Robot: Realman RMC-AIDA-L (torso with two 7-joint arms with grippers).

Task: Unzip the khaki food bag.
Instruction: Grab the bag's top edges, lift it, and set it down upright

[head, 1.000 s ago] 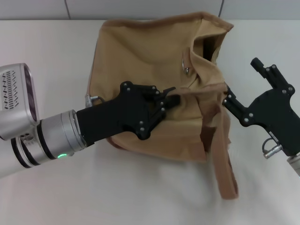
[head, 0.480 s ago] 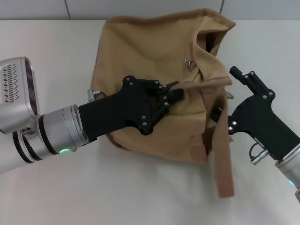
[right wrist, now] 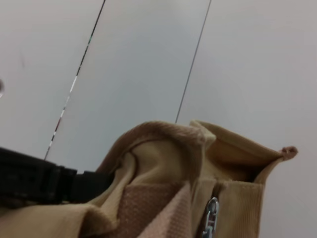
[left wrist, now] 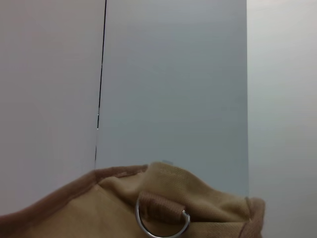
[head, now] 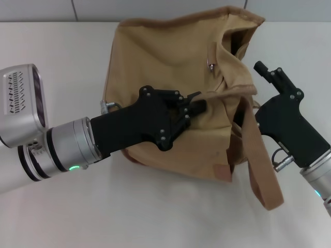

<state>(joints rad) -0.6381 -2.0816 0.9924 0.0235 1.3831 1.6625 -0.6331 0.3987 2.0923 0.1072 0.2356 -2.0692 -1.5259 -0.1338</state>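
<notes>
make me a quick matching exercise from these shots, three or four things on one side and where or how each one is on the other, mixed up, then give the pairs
1. khaki food bag
2. left gripper
3. right gripper
4. loose strap handle

A. draped down onto the table near the right arm
B. at the bag's right side, one finger hidden
C. slumped on the white table, top gaping
D. on the bag's front, by a strap

Pairs: 1-C, 2-D, 3-B, 4-A

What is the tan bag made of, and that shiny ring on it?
The khaki food bag looks like soft woven canvas, matte: it folds and creases, and its strap shows a coarse weave. The ring looks like polished metal, silvery and glinting, though coated plastic can't be ruled out.
</notes>
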